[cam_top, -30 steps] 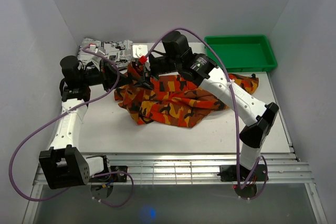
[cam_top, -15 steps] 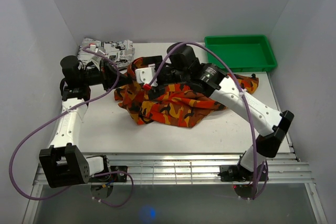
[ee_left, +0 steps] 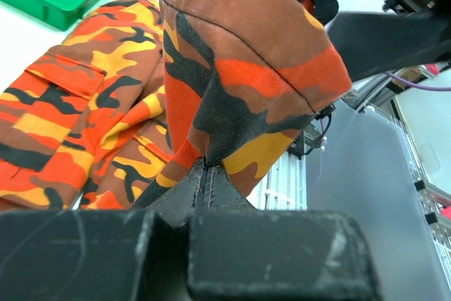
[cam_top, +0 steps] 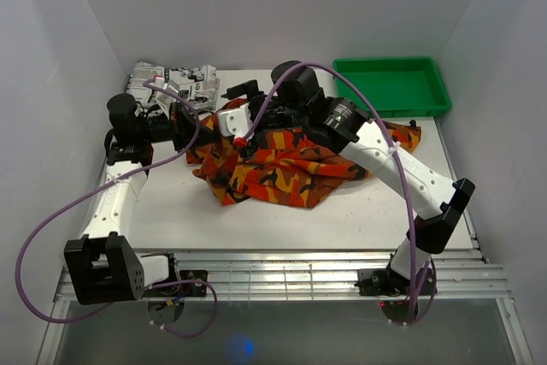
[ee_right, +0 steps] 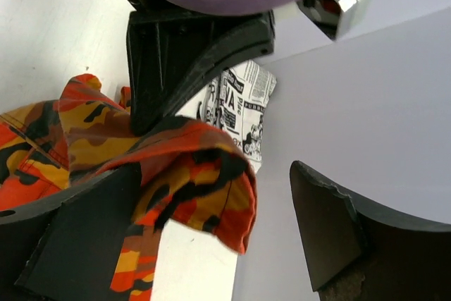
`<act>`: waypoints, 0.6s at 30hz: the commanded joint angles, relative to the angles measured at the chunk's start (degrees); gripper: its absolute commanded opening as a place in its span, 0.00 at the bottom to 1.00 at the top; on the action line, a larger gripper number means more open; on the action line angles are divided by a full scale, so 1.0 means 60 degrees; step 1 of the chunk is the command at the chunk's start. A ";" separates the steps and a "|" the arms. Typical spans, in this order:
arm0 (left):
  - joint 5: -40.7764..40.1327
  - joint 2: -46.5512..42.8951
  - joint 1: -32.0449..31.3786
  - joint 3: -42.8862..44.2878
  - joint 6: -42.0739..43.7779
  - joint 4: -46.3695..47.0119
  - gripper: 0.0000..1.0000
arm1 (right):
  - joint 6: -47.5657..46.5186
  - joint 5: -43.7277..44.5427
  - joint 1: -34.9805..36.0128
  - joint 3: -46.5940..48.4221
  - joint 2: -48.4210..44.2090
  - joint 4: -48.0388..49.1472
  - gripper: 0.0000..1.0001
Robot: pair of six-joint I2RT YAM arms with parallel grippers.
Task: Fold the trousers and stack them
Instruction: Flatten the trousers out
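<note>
Pinching the trousers [ee_left: 232,54], left hand [ee_left: 204,174] clamped; right hand [ee_right: 215,234] gapes wide.

You're looking at long, soft cloth trousers [cam_top: 282,168] in an orange, red, yellow and black camouflage print. They are unfolded and bunched into a rumpled heap across the middle of the white table [cam_top: 171,211]. The heap runs from left of centre toward the far right, where one end lies flatter against the surface. Its near edge sags into a loose point. At the far left end a stitched fold is lifted clear of the heap, pinched tight in the closed left gripper [ee_left: 206,174], and it drapes over in a rounded flap. In the left wrist view you can see a flapped cargo pocket on the cloth lying below.
</note>
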 commanded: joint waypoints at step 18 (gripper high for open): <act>0.2350 -0.0881 0.0497 0.0071 0.0452 0.0803 0.43 | -0.0989 0.0524 -0.0146 0.1052 0.0883 -0.0931 0.08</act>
